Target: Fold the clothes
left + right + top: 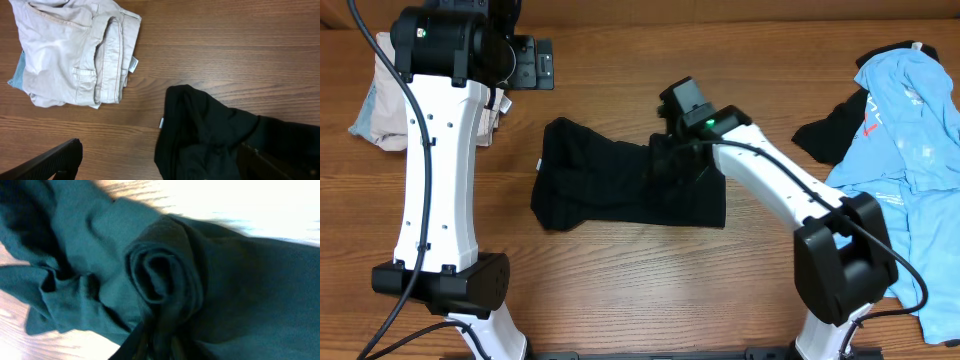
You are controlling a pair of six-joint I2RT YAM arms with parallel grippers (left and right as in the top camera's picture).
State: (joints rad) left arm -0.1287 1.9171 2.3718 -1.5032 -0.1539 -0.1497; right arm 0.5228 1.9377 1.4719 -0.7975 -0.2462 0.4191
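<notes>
A black T-shirt (610, 185) lies crumpled and partly doubled over in the middle of the table, with a small white label (161, 123) at its left edge. My right gripper (665, 150) is down on the shirt's upper right part. In the right wrist view a rolled fold of the black T-shirt (155, 275) runs into my right gripper (160, 347), whose jaws pinch it. My left gripper (530, 62) hangs high over the far left of the table, open and holding nothing. Its fingers (60, 160) stand wide apart above the shirt's left edge (210, 135).
A folded cream-beige garment (380, 110) (70, 55) lies at the far left with a bit of blue cloth (17, 75) under it. Light blue shirts (910, 160) with a red mark are heaped at the right edge, beside another dark cloth (835, 130).
</notes>
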